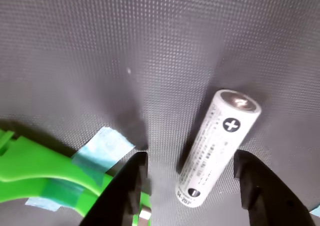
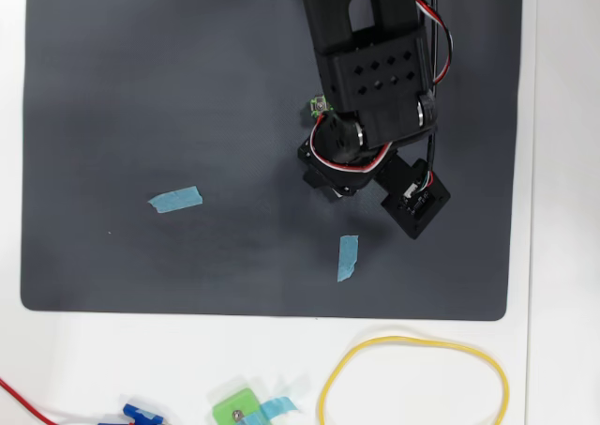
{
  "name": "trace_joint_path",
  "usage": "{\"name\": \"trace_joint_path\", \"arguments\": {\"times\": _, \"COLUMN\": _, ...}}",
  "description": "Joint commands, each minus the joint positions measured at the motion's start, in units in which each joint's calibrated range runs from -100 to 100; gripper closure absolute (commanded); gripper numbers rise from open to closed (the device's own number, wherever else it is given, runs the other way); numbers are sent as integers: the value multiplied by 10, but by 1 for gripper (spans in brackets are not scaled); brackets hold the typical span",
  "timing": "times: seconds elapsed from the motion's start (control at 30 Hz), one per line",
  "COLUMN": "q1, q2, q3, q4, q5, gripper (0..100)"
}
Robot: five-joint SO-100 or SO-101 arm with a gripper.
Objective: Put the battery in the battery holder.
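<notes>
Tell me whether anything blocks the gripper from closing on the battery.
Nothing visible does. In the wrist view the battery stands tilted on the dark mat, between the open gripper fingers, with only bare mat in the gaps. The battery holder sits off to the left, outside the jaws.

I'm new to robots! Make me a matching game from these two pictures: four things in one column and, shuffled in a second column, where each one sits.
Things:
1. battery
2. battery holder
3. yellow loop
4. strip of blue tape

Places:
A. on the white surface below the dark mat, overhead view
B. between the two open fingers of the gripper, wrist view
C. alone on the left part of the dark mat, overhead view
D. bottom left corner, wrist view

Pairs: 1-B, 2-D, 3-A, 4-C
</notes>
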Motion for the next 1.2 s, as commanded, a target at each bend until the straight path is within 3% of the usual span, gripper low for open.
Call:
{"name": "trace_joint_path", "arguments": {"times": 0.0, "q1": -5, "q2": -11, "q3": -20, "q4": -36, "q5": 2, "gripper": 83}}
{"name": "trace_joint_path", "arguments": {"times": 1.17, "q1": -4, "q2": 26, "q3": -21, "q4": -81, "q5": -3, "gripper": 83}}
